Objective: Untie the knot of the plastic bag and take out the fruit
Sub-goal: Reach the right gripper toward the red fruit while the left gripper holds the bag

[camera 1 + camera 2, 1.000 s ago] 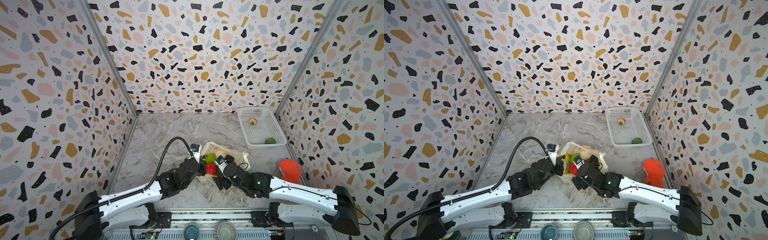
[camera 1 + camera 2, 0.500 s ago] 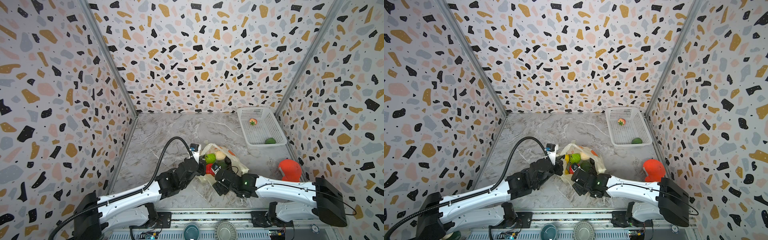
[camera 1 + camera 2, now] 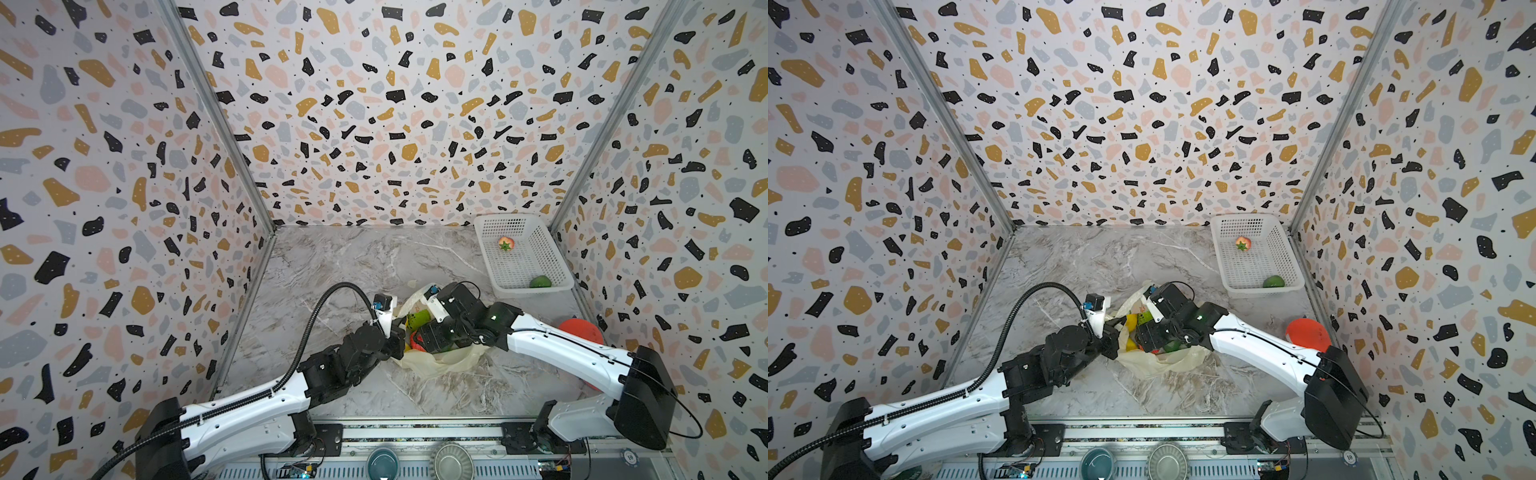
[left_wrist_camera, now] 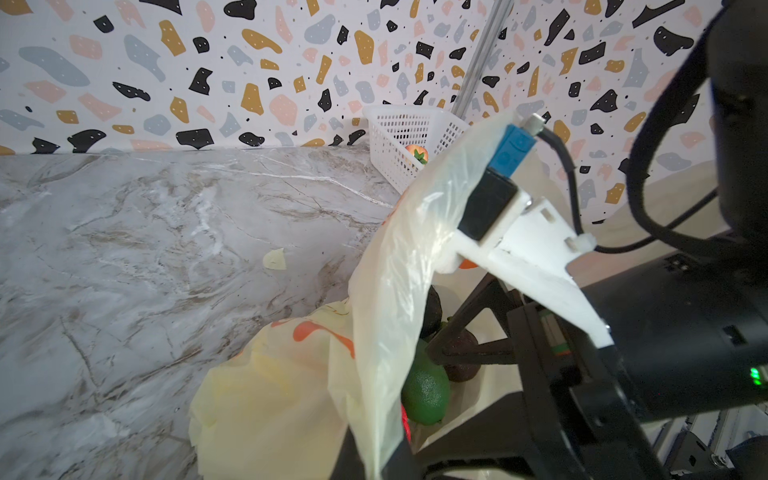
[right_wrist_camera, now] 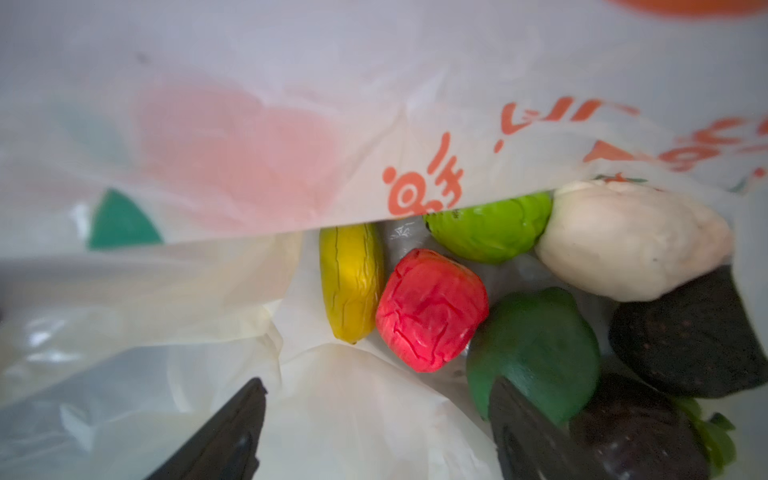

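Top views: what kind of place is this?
Likely a robot test booth, not a real kitchen. Terrazzo-print wall panels joined by bare metal corner posts box in a marble-look tabletop. The left arm and right arm sit on a rail at its front edge.

The table (image 3: 353,266) is grey and white like marble. Three walls (image 3: 374,104) stand around it, white with black, gold, pink and grey blobs. A shiny metal post (image 3: 216,112) runs up each back corner. A white basket (image 3: 521,268) with lots of little holes sits in the far right corner of the table, close to the back wall and the right wall. Nearer the front, by the right wall, is a round red-orange thing (image 3: 582,330). Part of it is hidden, so I cannot tell what it is. A tiny pale scrap (image 4: 275,259) lies on the table, well apart from the basket. Past the front edge is a metal rail (image 3: 415,432). A blue-green bowl (image 3: 382,463) and a grey bowl (image 3: 454,461) sit there side by side, and a small round chip (image 3: 630,457) lies further right.
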Tool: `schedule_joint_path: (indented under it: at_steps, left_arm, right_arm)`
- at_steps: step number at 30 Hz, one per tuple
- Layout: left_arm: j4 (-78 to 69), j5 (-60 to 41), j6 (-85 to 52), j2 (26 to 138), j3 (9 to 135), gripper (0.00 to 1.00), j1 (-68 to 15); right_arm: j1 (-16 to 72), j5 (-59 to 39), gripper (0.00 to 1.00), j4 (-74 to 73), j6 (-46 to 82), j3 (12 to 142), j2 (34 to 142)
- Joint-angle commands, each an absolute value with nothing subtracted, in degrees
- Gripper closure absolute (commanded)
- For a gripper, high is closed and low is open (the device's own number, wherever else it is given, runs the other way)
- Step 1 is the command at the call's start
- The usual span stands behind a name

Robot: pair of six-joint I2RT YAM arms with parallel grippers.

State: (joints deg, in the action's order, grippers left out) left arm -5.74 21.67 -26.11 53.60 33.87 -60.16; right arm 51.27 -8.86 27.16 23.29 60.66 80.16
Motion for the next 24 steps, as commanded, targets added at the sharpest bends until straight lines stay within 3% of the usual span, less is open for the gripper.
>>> schedule_joint_path:
  at_steps: [1, 6, 10, 14, 24]
  left_arm:
    - [-9.6, 21.6, -25.0, 53.4, 33.8, 1.00, -60.5]
    - [-10.0, 24.7, -25.3, 51.7, 33.6, 1.00, -60.5]
    - [-10.1, 24.4, -25.9, 52.6, 34.7, 1.00, -60.5]
    - [-11.2, 22.5, -26.7, 53.4, 35.4, 1.00, -60.5]
    - [-2.1, 21.9, -27.2, 50.8, 33.9, 1.00, -61.9]
  right_arm:
    - [51.0, -8.9, 0.16, 31.5, 24.4, 63.0, 80.8]
    - [52.1, -5.2, 0.19, 28.5, 25.6, 55.9, 78.8]
    - [58.3, 3.0, 0.19, 28.8, 27.8, 49.4, 74.0]
    - [60.5, 3.7, 0.19, 29.6, 30.1, 44.2, 71.8]
    - [61.3, 2.6, 0.08, 30.9, 27.2, 49.1, 75.9]
